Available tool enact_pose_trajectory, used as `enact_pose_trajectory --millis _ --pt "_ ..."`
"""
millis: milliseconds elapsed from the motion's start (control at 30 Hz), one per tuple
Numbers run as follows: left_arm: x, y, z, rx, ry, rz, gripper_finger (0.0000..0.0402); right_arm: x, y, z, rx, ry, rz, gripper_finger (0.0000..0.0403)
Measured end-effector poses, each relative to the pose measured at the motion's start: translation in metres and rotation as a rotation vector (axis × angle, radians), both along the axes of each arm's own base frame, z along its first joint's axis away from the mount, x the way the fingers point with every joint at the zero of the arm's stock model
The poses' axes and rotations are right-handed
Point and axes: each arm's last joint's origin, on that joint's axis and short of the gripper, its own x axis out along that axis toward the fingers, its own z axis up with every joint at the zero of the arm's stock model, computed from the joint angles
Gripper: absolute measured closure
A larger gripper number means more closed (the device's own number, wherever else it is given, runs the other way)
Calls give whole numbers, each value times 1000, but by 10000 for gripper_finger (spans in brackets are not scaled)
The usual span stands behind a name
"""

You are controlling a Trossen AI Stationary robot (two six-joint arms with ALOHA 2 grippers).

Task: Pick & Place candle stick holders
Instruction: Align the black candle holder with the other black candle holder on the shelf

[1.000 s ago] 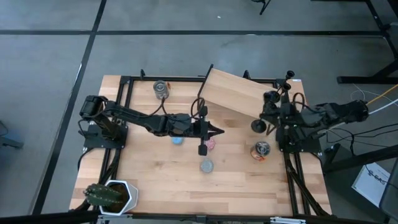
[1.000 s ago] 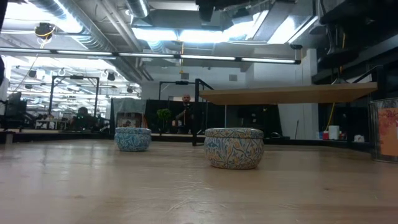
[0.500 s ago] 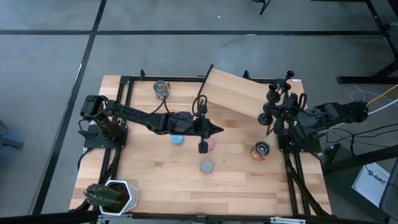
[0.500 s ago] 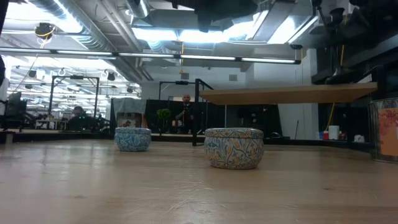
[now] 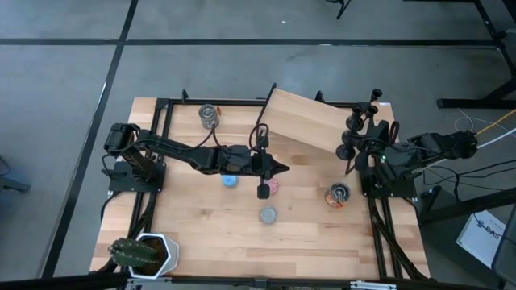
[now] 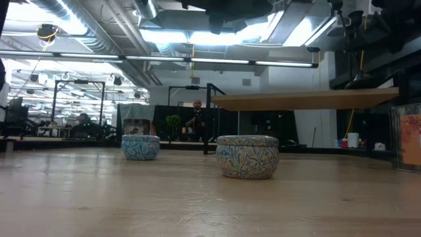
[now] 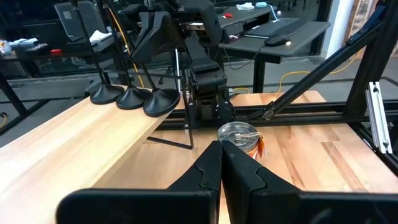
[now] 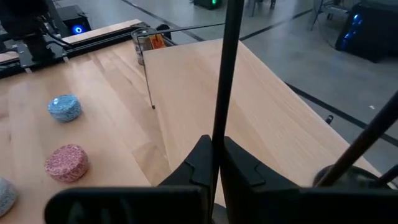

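Wooden table [image 5: 201, 225], lab room behind. Raised board [image 5: 302, 119] spans its back middle and serves as the landmark.

- Left gripper [image 7: 221, 163]: hangs just off the board's front edge, fingers pressed together, empty.
- Right gripper [image 8: 214, 146]: at the board's right end, pinching the thin stem of a candle stick holder [image 5: 345, 152].
- Change: a second ago that holder's base hung off the board's right end, nearer the can [image 5: 339, 194]. It is now over the board; placement looks nearly done.
- Left wrist view shows its base [image 7: 163, 102] beside two other holders [image 7: 117, 94]. I cannot tell whether it touches the board.
- The right wrist view shows the pinch.
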Motion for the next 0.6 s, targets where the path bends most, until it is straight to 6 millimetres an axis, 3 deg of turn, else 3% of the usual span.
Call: enact_pose_trajectory --millis 600 --pt "0 0 0 0 1 0 394 -1 -1 -1 -14 1 -35 385"
